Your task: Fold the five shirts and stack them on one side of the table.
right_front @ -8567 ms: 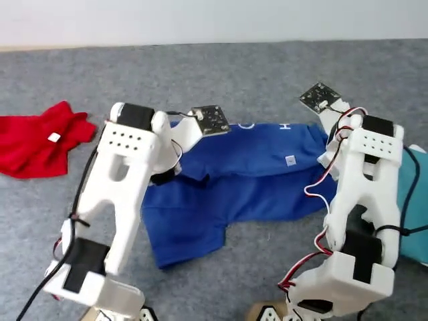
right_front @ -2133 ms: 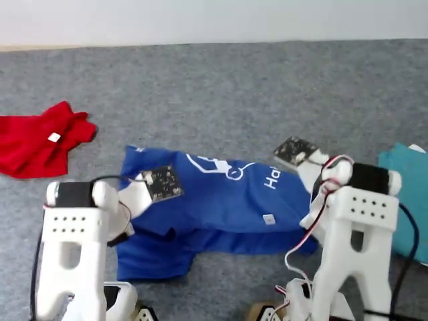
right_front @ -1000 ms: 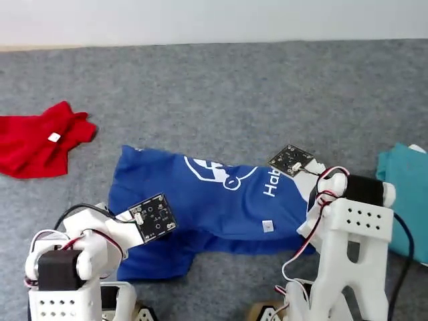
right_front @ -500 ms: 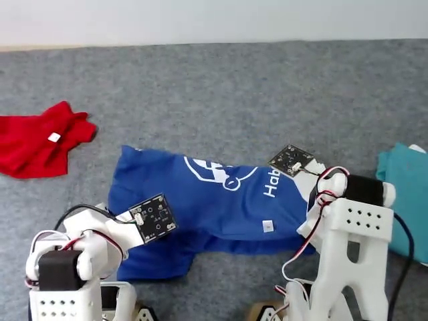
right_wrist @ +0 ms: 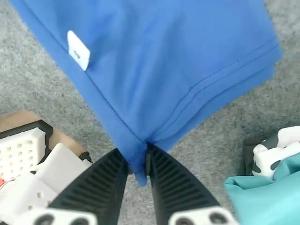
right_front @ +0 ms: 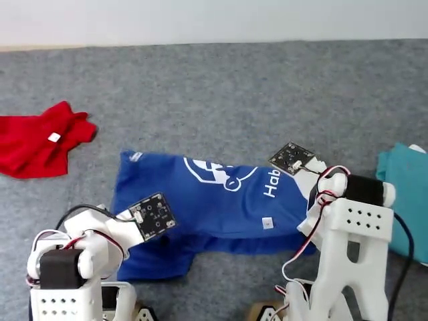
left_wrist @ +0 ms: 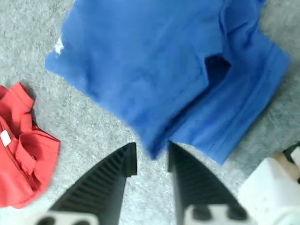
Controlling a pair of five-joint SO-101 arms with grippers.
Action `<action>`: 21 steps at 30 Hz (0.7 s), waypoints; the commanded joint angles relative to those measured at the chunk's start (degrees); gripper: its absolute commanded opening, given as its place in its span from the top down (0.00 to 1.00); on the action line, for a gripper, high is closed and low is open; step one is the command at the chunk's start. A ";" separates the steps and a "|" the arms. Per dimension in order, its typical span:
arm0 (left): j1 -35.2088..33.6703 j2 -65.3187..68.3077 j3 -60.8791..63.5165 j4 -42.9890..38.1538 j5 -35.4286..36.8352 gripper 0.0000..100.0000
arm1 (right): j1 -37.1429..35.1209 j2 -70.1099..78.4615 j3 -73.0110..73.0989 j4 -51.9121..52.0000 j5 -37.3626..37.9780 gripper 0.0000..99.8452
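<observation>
The right pincer [right_wrist: 137, 161] is clamped on the blue shirt [right_wrist: 154, 65]. Its two black fingers are pressed together with a folded hem of the cloth pinched between them. A white tag [right_wrist: 78, 50] sits on the fabric a little way beyond the grip.

The left pincer [left_wrist: 151, 157] stands with its fingers apart. A corner of the blue shirt reaches down to just between the tips without being squeezed, and grey bench [left_wrist: 93, 117] shows in the gap behind.

From the high view, the blue shirt [right_front: 221, 200] lies spread but rumpled in the middle of the bench [right_front: 234, 87], between the two arms. Its printed side faces up, and one sleeve is bunched at the near edge by the left arm.

The red shirt [right_front: 37, 144] lies crumpled well apart from it at the left side. The teal shirt [right_front: 404, 194] lies at the right edge, near the right arm and not touching the blue one.
</observation>
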 commanded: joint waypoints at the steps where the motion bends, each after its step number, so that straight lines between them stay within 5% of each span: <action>1: 0.26 -0.26 -0.66 0.18 2.11 0.85 | -0.40 -1.71 -0.70 -0.57 0.26 0.99; 13: 0.35 -0.26 -6.55 0.18 2.81 0.85 | -0.13 -1.71 -0.62 -0.48 0.35 0.99; 21: -0.09 -0.26 -7.25 -3.87 14.68 0.85 | 0.75 -1.80 -1.14 1.10 -1.05 0.86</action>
